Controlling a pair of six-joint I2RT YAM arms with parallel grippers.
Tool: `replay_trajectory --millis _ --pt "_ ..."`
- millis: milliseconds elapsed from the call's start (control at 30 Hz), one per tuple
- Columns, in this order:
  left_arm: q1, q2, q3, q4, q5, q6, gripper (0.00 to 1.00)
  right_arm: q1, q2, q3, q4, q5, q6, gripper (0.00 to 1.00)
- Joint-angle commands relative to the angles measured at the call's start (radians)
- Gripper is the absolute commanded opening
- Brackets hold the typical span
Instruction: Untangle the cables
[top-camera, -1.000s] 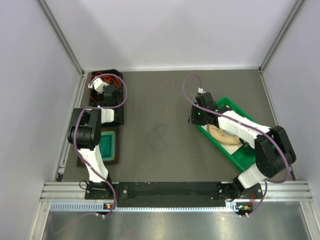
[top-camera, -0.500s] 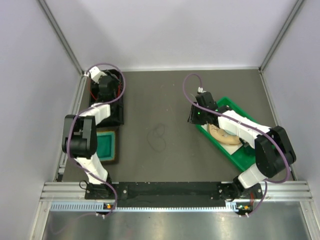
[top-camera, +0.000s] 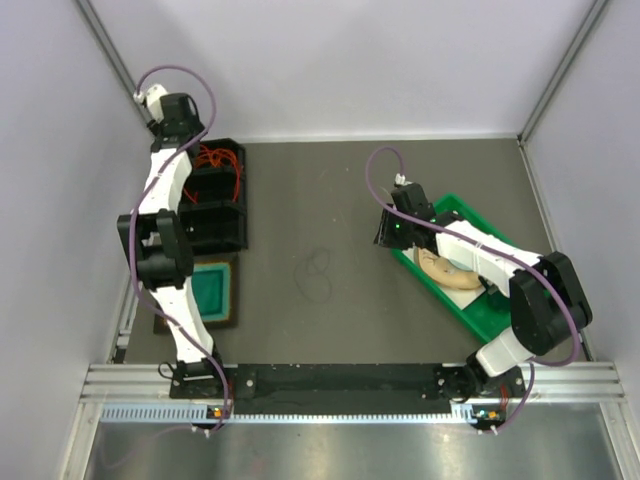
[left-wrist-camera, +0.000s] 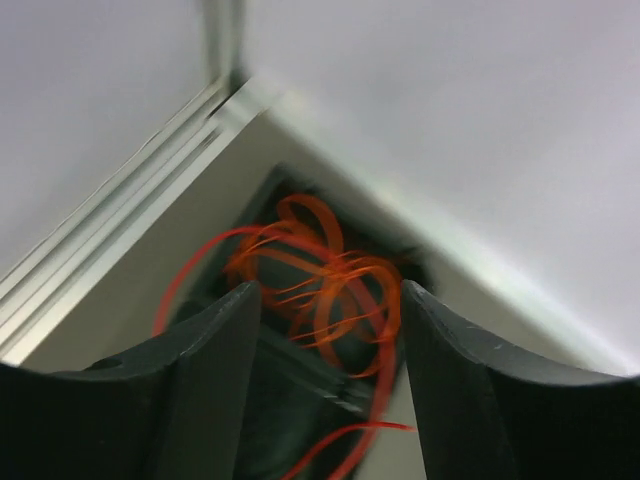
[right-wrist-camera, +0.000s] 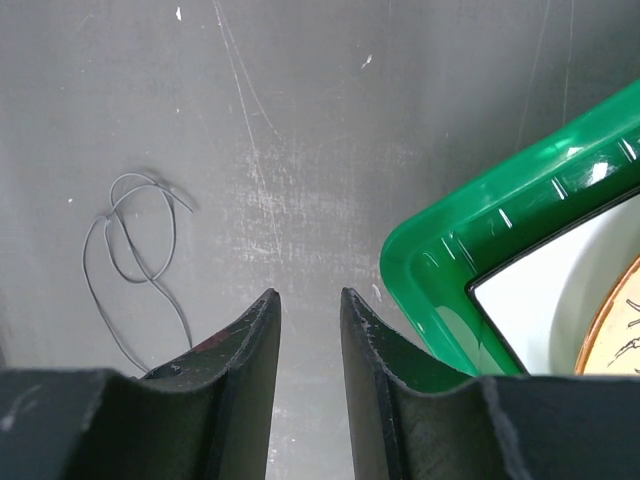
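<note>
A tangle of orange-red cables (top-camera: 216, 160) lies in the far compartment of a black bin (top-camera: 222, 232) at the table's back left. My left gripper (top-camera: 180, 118) hangs high over the far left corner, above the bin. In the left wrist view the orange cables (left-wrist-camera: 325, 270) show blurred below and between its widely spread fingers (left-wrist-camera: 205, 380), which hold nothing. A thin dark cable (top-camera: 316, 272) lies in loose loops mid-table; it also shows in the right wrist view (right-wrist-camera: 135, 250). My right gripper (top-camera: 388, 235) hovers right of it, with its jaws a narrow gap apart and empty.
A green tray (top-camera: 470, 210) with a tan object (top-camera: 450, 272) sits under the right arm; its corner shows in the right wrist view (right-wrist-camera: 450, 250). A teal block (top-camera: 213, 288) on a dark mat sits in front of the black bin. White walls enclose the table.
My left arm has risen out of the black bin and swung back toward the far left corner. The orange cables stay in the bin. The right arm has not moved.
</note>
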Motion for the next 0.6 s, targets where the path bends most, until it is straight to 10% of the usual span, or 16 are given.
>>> replay_trajectory --millis 0,567 --pt "0.077 0.128 0.105 -0.272 0.074 0.005 0.64 -0.005 0.007 0.045 0.027 -0.004 -0.015 0.31" --pt "0.173 0.173 0.008 -0.149 0.222 0.037 0.56 -0.005 0.046 0.057 0.031 -0.038 -0.015 0.31"
